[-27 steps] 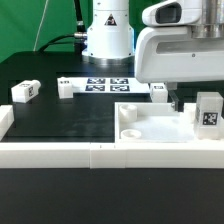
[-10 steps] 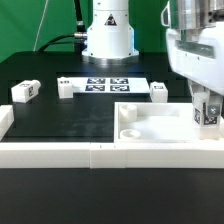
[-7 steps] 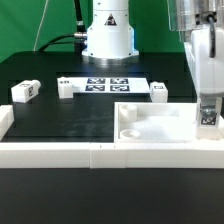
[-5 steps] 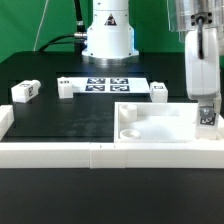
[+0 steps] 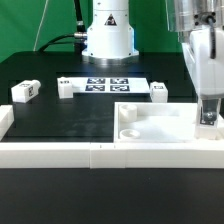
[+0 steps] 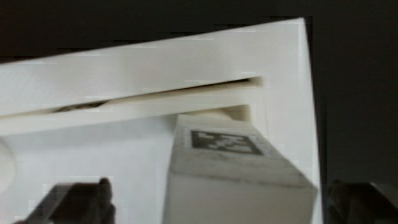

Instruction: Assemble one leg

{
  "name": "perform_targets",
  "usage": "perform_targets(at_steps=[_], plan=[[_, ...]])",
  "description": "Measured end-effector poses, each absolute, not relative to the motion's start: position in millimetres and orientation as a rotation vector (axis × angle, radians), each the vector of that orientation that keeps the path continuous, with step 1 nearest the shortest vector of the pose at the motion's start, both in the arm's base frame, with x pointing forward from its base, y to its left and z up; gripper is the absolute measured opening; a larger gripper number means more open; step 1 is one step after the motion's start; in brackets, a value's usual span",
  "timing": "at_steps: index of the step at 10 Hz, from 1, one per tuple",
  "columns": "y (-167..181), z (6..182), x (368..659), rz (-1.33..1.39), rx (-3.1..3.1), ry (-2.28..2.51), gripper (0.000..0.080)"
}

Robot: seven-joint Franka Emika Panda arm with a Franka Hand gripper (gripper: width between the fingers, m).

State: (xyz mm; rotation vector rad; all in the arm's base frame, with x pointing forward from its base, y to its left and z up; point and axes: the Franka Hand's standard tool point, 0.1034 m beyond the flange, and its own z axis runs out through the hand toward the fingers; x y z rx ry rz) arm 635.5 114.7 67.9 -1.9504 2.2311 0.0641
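The pincer [image 5: 208, 112] straddles the leg [image 6: 235, 150] on the white panel [image 5: 150, 128], fingers apart, ungrasped; closing off-centre could tip the leg.

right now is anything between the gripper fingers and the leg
No. In the wrist view the leg stands between the two dark fingers with only bare gaps either side. In the exterior view the gripper is down around it at the white panel.

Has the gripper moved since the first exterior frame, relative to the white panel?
Yes. The gripper has turned about a quarter turn in place around the leg at the white panel's right edge.
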Motion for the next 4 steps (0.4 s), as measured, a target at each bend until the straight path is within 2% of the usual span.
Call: perform_targets(at_steps=[1,2,4], plan=[[114.7,67.8,634.9,0.061,-2.022,2.17,0.0635],[114.8,67.9,635.3,0.034,-2.198,1.986,0.0647],[115.0,67.6,635.2,0.027,-2.259,1.913,0.0649]])
